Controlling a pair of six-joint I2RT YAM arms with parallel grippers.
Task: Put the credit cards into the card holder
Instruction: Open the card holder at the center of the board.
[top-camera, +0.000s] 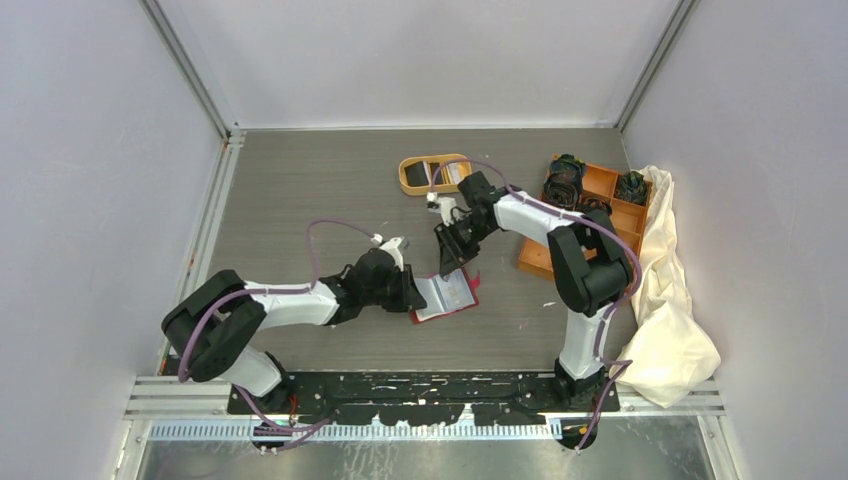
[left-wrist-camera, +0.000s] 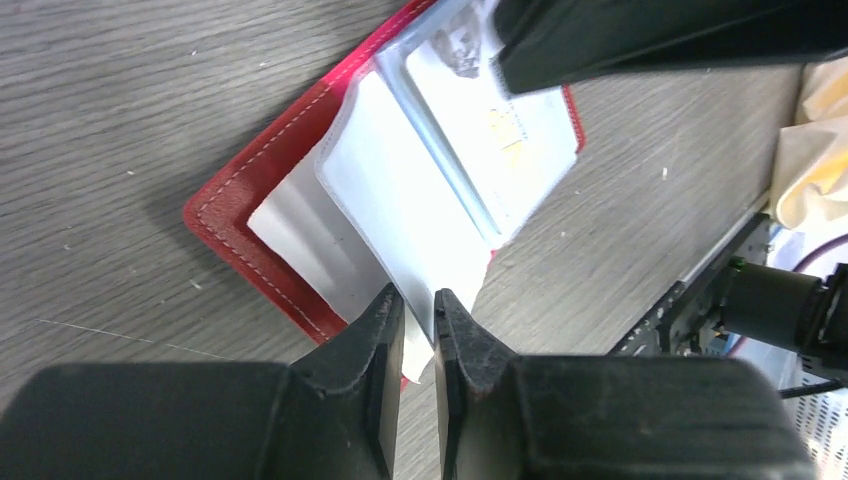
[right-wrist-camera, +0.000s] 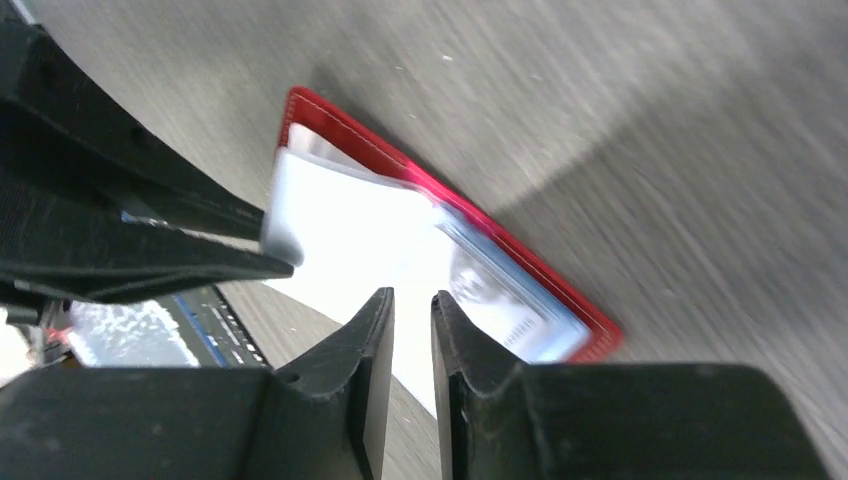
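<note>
The red card holder (top-camera: 447, 296) lies open on the table, its clear sleeves fanned up. My left gripper (top-camera: 412, 288) pinches the lower edge of one clear sleeve (left-wrist-camera: 400, 200) between nearly closed fingers (left-wrist-camera: 415, 298). A whitish card with a gold chip (left-wrist-camera: 505, 130) sits in a sleeve further in. My right gripper (top-camera: 450, 262) hovers over the holder's far end, its jaws almost together with nothing seen between them (right-wrist-camera: 410, 298). The holder's red edge (right-wrist-camera: 520, 255) shows below it. More cards (top-camera: 445, 175) lie in the orange oval tray.
The orange oval tray (top-camera: 408, 175) stands behind the holder. An orange compartment box (top-camera: 600, 185) with black coiled bands is at the right. A cream cloth (top-camera: 665, 290) hangs over the right edge. The table's front rail (left-wrist-camera: 700, 290) is near the holder.
</note>
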